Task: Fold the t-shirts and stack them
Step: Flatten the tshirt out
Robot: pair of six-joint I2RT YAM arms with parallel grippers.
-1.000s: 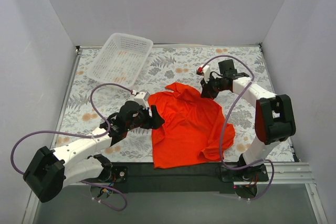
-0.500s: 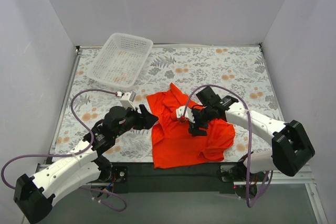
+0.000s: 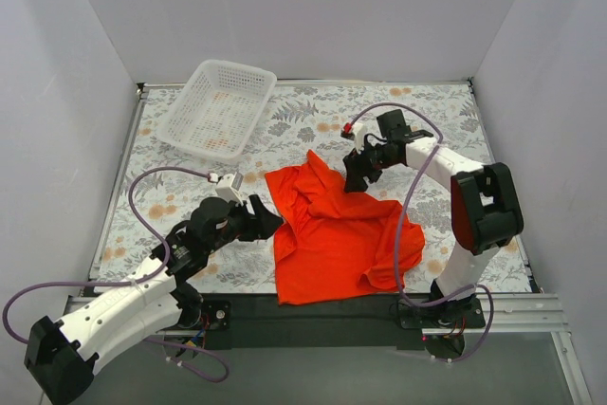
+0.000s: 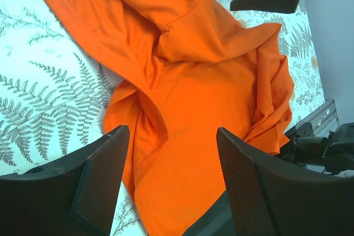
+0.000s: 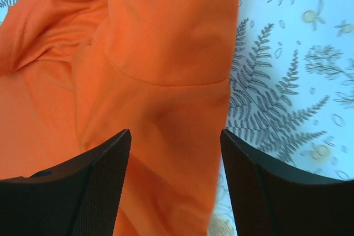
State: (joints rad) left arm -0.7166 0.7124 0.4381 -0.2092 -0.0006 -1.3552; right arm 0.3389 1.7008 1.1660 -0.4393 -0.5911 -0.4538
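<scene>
Shirt (image 3: 337, 234) of plain bright orange-red lies crumpled on the floral-print table (image 3: 427, 120), lower centre of your overhead frame, its near hem reaching the dark strip (image 3: 313, 315) along the table's front. Your left gripper (image 3: 270, 219) sits at the shirt's left edge, spread wide and grasping nothing. Its wrist camera shows the two black fingers (image 4: 88, 181) parted over a folded ridge of cloth, with fern-print tabletop at the left of that frame. Your right gripper (image 3: 355, 179) hangs over the shirt's upper right part, likewise parted and empty. Its wrist view shows orange fabric with a stitched seam filling the left and centre, the cloth's edge running down between the fingers (image 5: 260, 186), and printed table at the right. White mesh basket (image 3: 232, 65) stands in the overhead frame's upper left, well apart from the shirt.
</scene>
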